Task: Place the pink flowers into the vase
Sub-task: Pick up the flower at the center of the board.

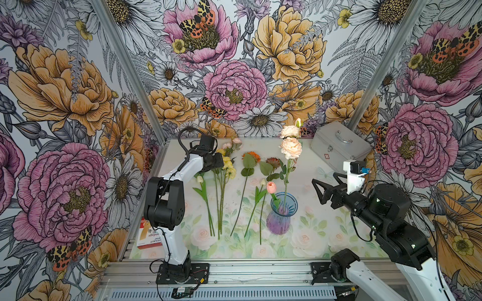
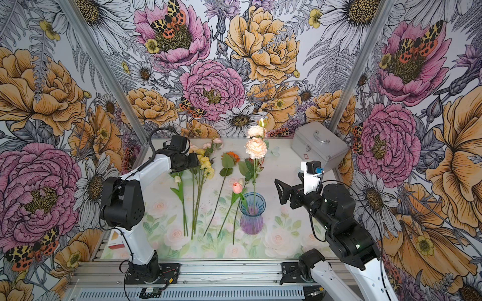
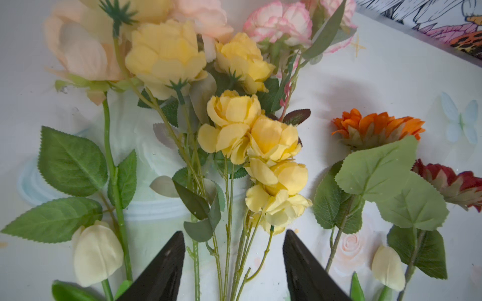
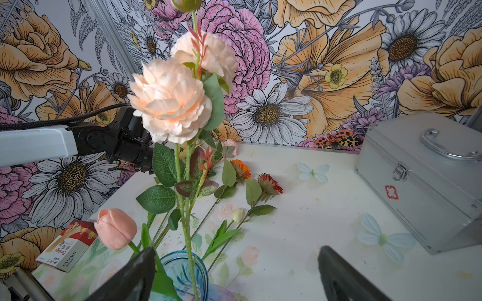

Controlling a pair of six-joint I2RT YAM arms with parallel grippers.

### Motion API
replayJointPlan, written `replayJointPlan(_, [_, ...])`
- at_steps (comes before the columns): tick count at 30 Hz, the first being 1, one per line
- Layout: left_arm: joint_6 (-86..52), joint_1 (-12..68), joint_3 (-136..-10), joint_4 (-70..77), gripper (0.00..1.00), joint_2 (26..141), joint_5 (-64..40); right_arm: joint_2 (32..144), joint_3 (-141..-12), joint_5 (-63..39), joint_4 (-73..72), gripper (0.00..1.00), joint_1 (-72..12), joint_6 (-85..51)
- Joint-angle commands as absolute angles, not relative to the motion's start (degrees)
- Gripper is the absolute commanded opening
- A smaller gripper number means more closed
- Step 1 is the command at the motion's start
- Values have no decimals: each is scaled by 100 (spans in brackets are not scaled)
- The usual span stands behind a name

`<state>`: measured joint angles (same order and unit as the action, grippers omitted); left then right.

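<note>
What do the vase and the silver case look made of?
Vase: ribbed glass by the look, glossy and translucent, blue rim shading to a purple body.
Case: likely aluminium, with matte silver panels and a shiny handle and latch.

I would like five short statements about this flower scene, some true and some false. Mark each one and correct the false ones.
1. The salmon tulip stands in the vase. True.
2. The orange flower is in the vase. False: it lies on the table, apart from the vase.
3. The right gripper holds a stem. False: its fingers are wide apart and empty.
4. The metal case has its lid closed. True.
5. Several thin stems lie between the fingers of the left gripper. True.
</note>
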<state>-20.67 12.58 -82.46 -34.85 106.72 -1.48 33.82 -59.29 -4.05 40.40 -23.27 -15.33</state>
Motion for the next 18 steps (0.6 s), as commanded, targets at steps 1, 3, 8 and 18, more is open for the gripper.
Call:
replayJointPlan(1, [-2015, 1379, -8106, -3473, 59, 10709, -279, 3329, -5880, -321, 4030, 98, -2294, -1466])
replayJointPlan(3, [-1987, 1471, -8068, -3475, 59, 10739, -290, 3340, -5889, -331, 4034, 98, -2296, -1457])
replayJointPlan(8, [-1938, 1617, -7993, -3467, 57, 10838, -316, 3388, -5897, -371, 4033, 98, -2299, -1459])
replayJointPlan(18, [-1813, 1776, -7961, -3477, 48, 11184, -229, 3382, -5877, -396, 4036, 98, -2286, -1499])
